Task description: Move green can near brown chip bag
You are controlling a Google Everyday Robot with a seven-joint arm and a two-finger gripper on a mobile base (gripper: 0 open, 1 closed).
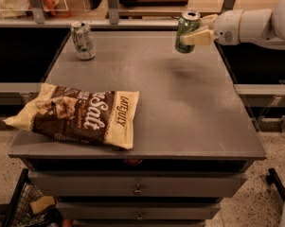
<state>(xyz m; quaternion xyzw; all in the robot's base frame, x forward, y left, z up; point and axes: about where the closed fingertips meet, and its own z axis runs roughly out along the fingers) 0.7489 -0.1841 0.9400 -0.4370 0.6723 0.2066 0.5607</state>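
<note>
A: While the green can (186,30) hangs clear of the table (189,122), is the pincer (195,31) actually gripping it or just alongside?

B: Gripping. The pincer is clenched on the can from the side, one finger across the front of the body, the other behind near the top. The soft shadow on the table sits apart from the can's base, so it's airborne. It's over the back-right part, close to the back edge, and tilted a bit, top leaning toward the arm.

A: Why a side grasp?

B: My read: the arm reaches in from beyond the right edge, roughly level. A side grip keeps the fingers off the table and lets the can go down on its base.

A: Target?

B: The brown chip bag (80,115) lies flat at the front-left corner, with its left end poking past the left edge. It's well apart from the can, diagonally across the table.

A: Anything in the way?

B: There's a paler silver can (83,40) upright near the back-left corner. I'd judge it off the diagonal. It's bare table between.

A: Drop spot?

B: Just beside the bag's cream end that faces the middle. Not on the bag: it's crinkled, so the can would likely tip. Level the can before releasing.
</note>
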